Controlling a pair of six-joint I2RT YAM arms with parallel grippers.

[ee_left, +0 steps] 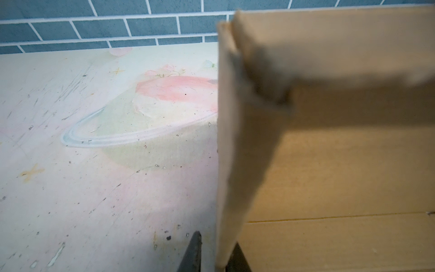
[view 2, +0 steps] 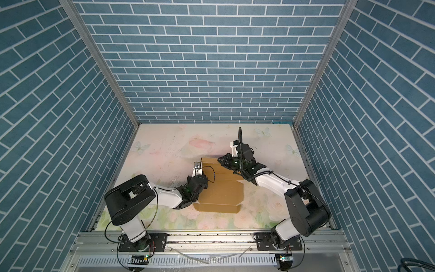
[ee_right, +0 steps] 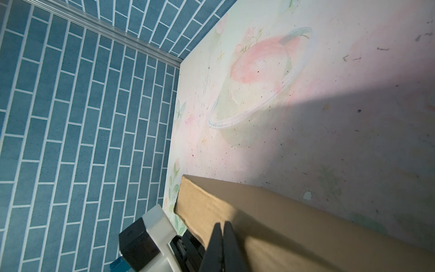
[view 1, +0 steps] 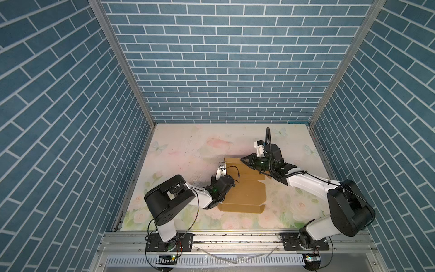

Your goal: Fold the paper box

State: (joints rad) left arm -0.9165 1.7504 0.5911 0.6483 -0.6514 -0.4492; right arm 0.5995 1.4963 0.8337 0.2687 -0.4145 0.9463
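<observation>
The paper box (view 1: 244, 193) (view 2: 221, 195) is a brown cardboard sheet lying mid-table, with its left side wall (ee_left: 233, 141) and far flap (ee_right: 294, 221) raised. My left gripper (ee_left: 216, 247) (view 1: 225, 179) straddles the base of that left wall. One finger (ee_left: 195, 254) stands a little off the wall on the outside and the other finger (ee_left: 237, 259) is on the inside, so the gripper is slightly open. My right gripper (ee_right: 223, 227) (view 1: 242, 159) is shut with nothing between its fingers. Its tips rest against the far flap near the middle of the box's far edge.
The floral table top (view 1: 188, 150) is boxed in by blue brick walls (view 1: 223, 70) at the back and both sides. An aluminium rail (view 1: 235, 237) with both arm bases runs along the front edge. The right forearm (view 1: 306, 181) reaches over the table beside the box.
</observation>
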